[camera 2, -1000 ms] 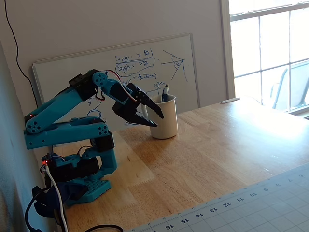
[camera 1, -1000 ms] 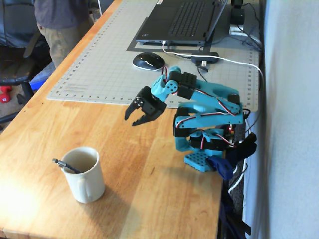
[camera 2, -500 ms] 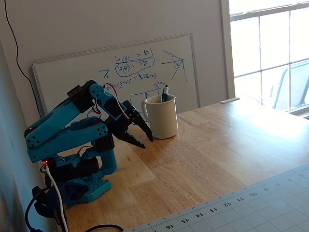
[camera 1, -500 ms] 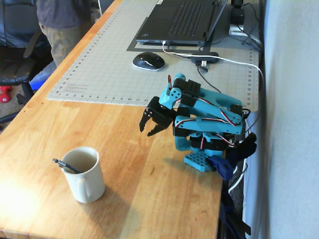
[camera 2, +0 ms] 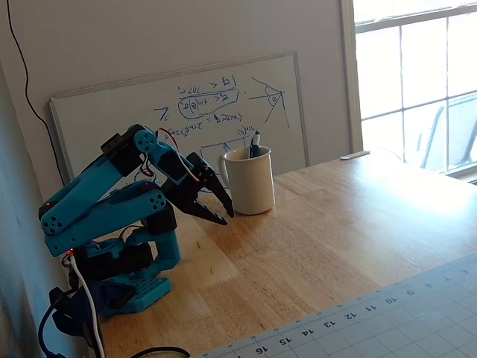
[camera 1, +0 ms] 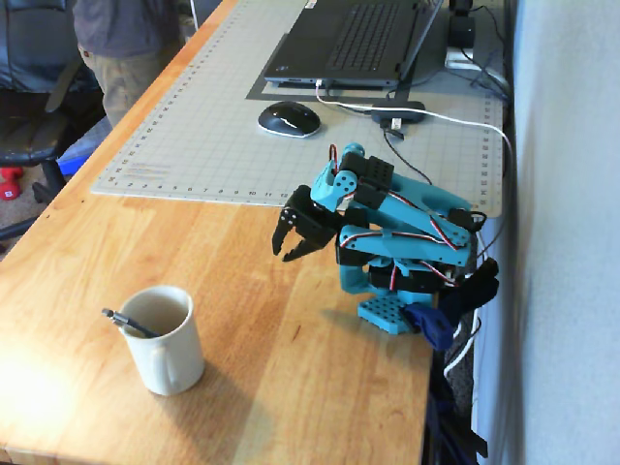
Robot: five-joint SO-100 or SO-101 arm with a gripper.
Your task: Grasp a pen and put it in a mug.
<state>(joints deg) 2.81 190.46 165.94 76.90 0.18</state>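
Observation:
The cream-white mug (camera 1: 167,341) stands upright on the wooden table, handle toward the front in a fixed view; it also shows in the other fixed view (camera 2: 248,180). The dark pen (camera 1: 126,323) rests inside the mug, leaning on its rim with one end sticking out, and its top rises above the rim in the other fixed view (camera 2: 255,142). My gripper (camera 1: 291,254) hangs low over the table on the folded arm, apart from the mug and to its right in that view. In the other view my gripper (camera 2: 225,217) sits just left of the mug. Its jaws meet at the tips and hold nothing.
A grey cutting mat (camera 1: 194,145) with a laptop (camera 1: 354,39), a mouse (camera 1: 288,118) and cables lies behind the arm. A whiteboard (camera 2: 179,112) leans on the wall behind the mug. A person (camera 1: 121,48) stands by a chair at the far left.

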